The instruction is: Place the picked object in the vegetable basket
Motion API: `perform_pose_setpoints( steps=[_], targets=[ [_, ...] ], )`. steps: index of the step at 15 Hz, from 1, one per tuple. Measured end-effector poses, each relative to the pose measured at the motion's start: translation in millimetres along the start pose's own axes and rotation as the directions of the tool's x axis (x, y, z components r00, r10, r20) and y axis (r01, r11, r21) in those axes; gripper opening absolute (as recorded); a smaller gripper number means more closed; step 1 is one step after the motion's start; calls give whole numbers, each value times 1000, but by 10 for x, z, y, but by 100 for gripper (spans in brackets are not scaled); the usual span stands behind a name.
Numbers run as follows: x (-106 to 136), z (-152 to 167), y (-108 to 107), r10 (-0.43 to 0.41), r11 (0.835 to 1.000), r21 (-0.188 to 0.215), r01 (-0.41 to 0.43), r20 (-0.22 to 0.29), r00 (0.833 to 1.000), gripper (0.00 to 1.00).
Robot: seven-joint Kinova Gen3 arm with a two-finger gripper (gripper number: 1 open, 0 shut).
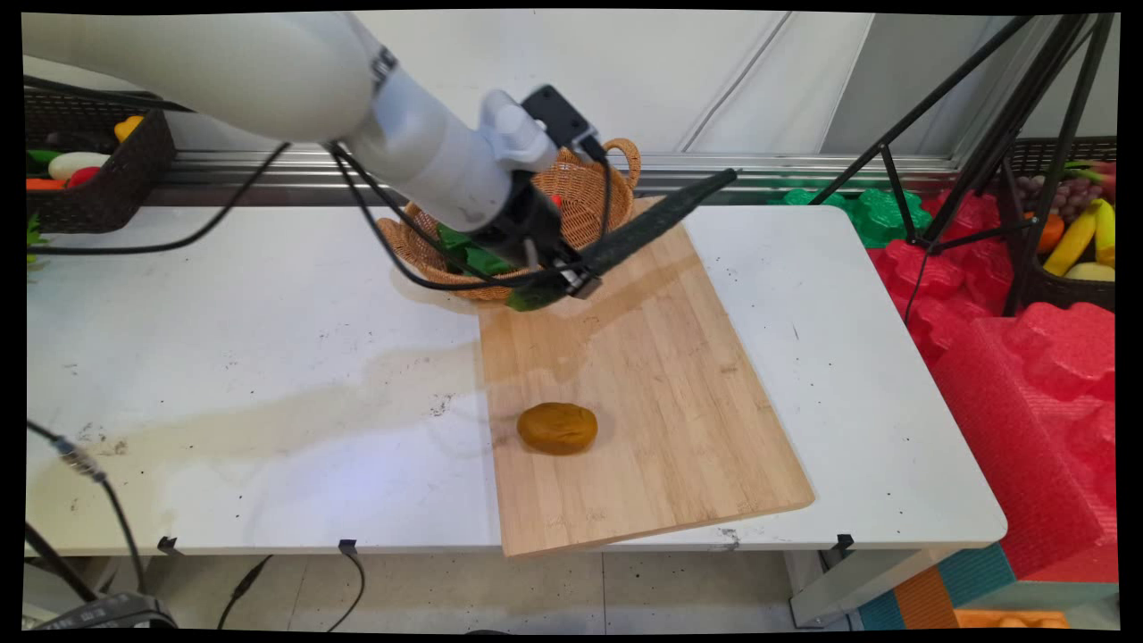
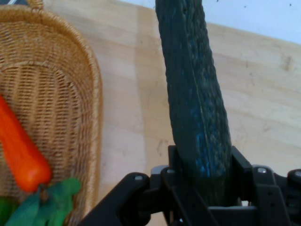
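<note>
Cucumber clamped at one end in the tool, held in the air over the far end of the board, pointing right. Basket with carrot just beside. Brown lump on board, nearer. Table beneath.

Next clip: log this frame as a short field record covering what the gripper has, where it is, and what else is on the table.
gripper: gripper, jaws shut on a cucumber
cucumber: dark green, long, held at one end, raised above the cutting board
nearest: wicker basket beside the gripper, holding a carrot with green leaves
on board: brown potato lying near the front left edge
surface: white table
</note>
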Motion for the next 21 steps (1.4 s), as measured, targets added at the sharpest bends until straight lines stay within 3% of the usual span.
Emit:
perform_pose_setpoints(
  steps=[14,21],
  targets=[
    [-358,-696,-475,50,999,-16,-50,42,998,0],
    [-299,-750,-977,76,994,73,-80,60,995,0]
  ],
)
